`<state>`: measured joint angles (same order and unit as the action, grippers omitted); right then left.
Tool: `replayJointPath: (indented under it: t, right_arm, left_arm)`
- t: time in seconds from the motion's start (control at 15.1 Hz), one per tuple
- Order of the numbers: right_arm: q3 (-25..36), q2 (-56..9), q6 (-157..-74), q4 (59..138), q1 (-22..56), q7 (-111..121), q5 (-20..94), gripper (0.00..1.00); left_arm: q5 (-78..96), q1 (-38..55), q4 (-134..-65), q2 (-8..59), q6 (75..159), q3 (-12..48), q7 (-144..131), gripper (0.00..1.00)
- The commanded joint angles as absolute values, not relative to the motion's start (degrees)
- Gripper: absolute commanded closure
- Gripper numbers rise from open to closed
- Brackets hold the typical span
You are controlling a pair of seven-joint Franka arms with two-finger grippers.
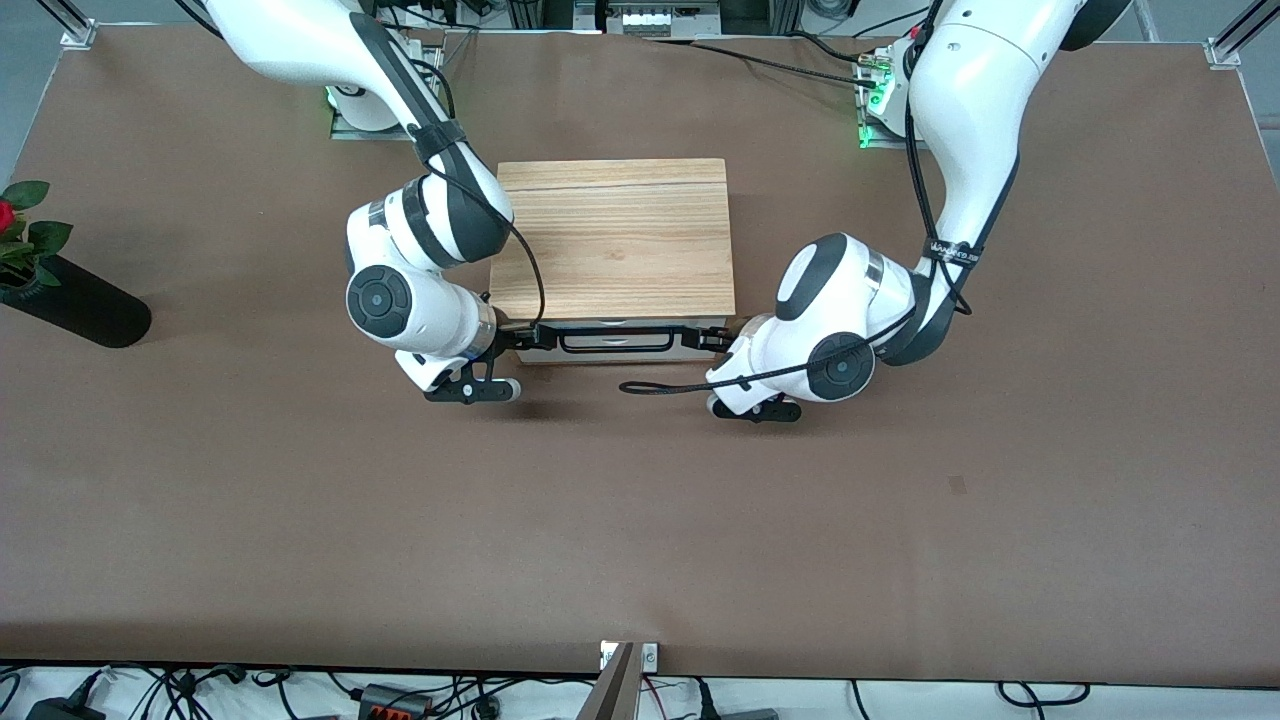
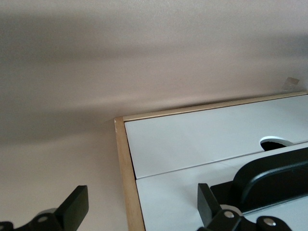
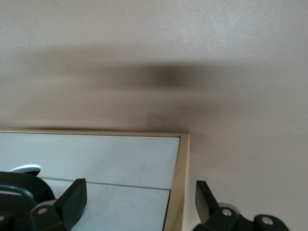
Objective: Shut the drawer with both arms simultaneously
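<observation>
The light-wood cabinet (image 1: 615,235) stands mid-table. The drawer's white front (image 1: 700,350) with its black bar handle (image 1: 617,351) faces the front camera. In the wrist views the front looks level with the wooden frame. My right gripper (image 1: 512,338) is open at the drawer front's end toward the right arm. My left gripper (image 1: 722,340) is open at the other end. In the left wrist view the open gripper (image 2: 142,207) straddles the cabinet's side edge (image 2: 126,173), beside the drawer front (image 2: 178,192) and handle (image 2: 269,178). The right wrist view shows the same: gripper (image 3: 138,199), edge (image 3: 179,183), front (image 3: 125,207).
A black vase with a red flower (image 1: 70,300) lies near the table's edge at the right arm's end. A black cable loop (image 1: 660,386) hangs from the left arm just in front of the drawer. A second white panel (image 2: 202,139) sits beside the drawer front.
</observation>
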<state>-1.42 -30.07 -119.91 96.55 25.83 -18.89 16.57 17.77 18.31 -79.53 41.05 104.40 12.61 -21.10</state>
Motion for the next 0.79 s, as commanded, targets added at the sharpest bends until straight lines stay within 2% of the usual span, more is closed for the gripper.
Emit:
replayJointPath:
  t: [0.0, 0.26, 0.46, 0.73]
  right_arm:
    - [-1.1, -29.2, -118.7, 97.0, 26.0, -18.8, 16.3, 0.00]
    - [-0.6, -28.9, -118.7, 94.0, 25.2, -18.6, 16.2, 0.00]
    - [2.7, -27.7, -118.5, 91.5, 25.7, -18.6, 15.4, 0.00]
    - [6.2, -23.1, -114.5, 89.7, 25.4, -18.4, 1.9, 0.00]
  left_arm:
    - [19.0, 18.5, -78.1, 41.8, 102.3, 12.5, -20.7, 0.00]
    - [18.4, 18.2, -77.4, 41.8, 109.0, 11.6, -20.5, 0.00]
    - [18.4, 16.3, -73.1, 41.7, 108.2, 9.6, -15.6, 0.00]
    - [18.1, 11.3, -72.6, 38.6, 105.2, 9.2, -13.1, 0.00]
